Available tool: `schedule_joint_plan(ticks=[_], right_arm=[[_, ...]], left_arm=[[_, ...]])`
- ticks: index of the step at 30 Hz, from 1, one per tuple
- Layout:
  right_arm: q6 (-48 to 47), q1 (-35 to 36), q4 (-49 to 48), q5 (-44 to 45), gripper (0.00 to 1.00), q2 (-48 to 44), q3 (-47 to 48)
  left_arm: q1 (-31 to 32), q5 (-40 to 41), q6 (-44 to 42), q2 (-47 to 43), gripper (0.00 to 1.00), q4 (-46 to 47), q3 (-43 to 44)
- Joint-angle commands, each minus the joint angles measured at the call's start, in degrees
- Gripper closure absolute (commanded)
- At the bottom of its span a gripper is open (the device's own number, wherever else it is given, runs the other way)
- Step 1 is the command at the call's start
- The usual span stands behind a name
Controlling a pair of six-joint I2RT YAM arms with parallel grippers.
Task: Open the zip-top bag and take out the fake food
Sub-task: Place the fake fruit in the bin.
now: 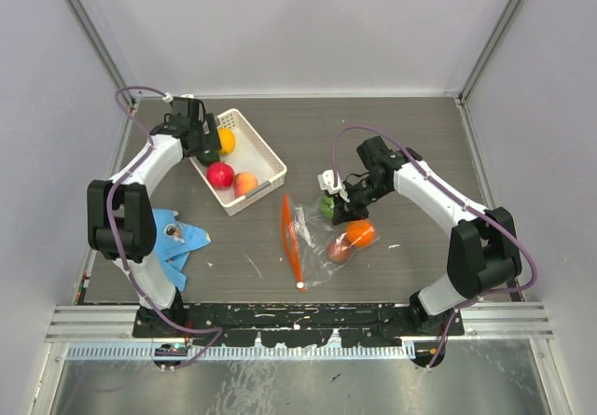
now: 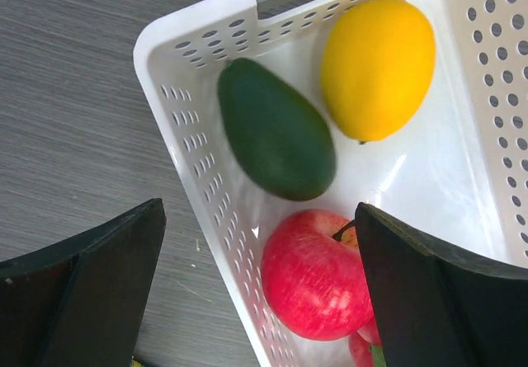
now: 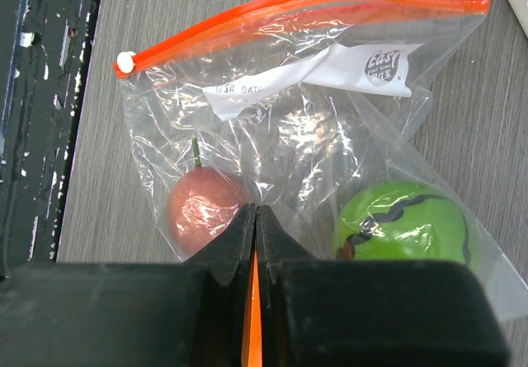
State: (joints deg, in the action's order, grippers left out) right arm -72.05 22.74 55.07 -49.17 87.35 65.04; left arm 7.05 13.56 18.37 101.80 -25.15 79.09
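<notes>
The zip-top bag [image 1: 312,233] lies at table centre, its red-orange zip strip [image 1: 292,238] towards the left. Inside it are an orange fruit [image 1: 361,234], a brown fruit [image 1: 339,251] and a green fruit [image 1: 328,205]. My right gripper [image 1: 343,208] is shut, pinching the bag's plastic [image 3: 330,136] between the brown fruit [image 3: 202,210] and the green fruit [image 3: 404,223]. My left gripper [image 1: 207,143] is open and empty above the white basket [image 1: 266,149], which holds a lemon [image 2: 378,66], a dark green avocado [image 2: 276,132], a red apple [image 2: 318,272] and a peach [image 1: 245,184].
A blue printed cloth [image 1: 177,242] lies at the left front by the left arm's base. The basket wall [image 2: 194,161] runs between the left gripper's fingers. A black rail [image 1: 298,317] borders the table's near edge.
</notes>
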Motion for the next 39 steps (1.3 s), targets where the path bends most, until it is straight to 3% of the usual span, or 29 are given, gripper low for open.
schedule_joint_plan(ticks=[1,5,9,18,25,33,37,39], right_arm=[[-0.90,-0.06,-0.38,-1.26,0.91,-1.38,0.31],[-0.90,-0.01,-0.33,-1.45,0.91,-1.89,0.33],[-0.90,-0.05,-0.41,-1.60,0.91,-2.89,0.44],[1.81,-0.07,-3.29,-2.19,0.91,-7.18,-0.03],[8.69,-1.31,-10.94,-0.52,0.86,-14.31,-1.81],[15.74,-5.17,-15.75,0.35,0.80,-19.07,-0.15],[19.84,-5.42,-17.74,0.39,0.69,-20.85,1.80],[21.72,-5.42,-17.91,-1.38,0.50,-21.01,2.98]], left_arm=[[-0.28,1.11,0.13,-1.53,0.02,-0.89,3.32],[-0.36,1.03,0.95,-5.43,0.02,-0.21,1.39],[-0.37,-1.98,2.13,-13.31,0.02,5.11,-5.88],[-0.37,-21.66,5.58,-37.49,0.02,28.14,-31.68],[-0.37,-42.88,13.16,-44.43,0.02,34.09,-38.49],[3.39,-49.56,21.63,-51.81,0.03,40.27,-46.40],[9.26,-45.86,20.66,-56.74,0.04,40.09,-49.95],[12.24,-43.72,19.78,-59.16,0.05,39.69,-51.03]])
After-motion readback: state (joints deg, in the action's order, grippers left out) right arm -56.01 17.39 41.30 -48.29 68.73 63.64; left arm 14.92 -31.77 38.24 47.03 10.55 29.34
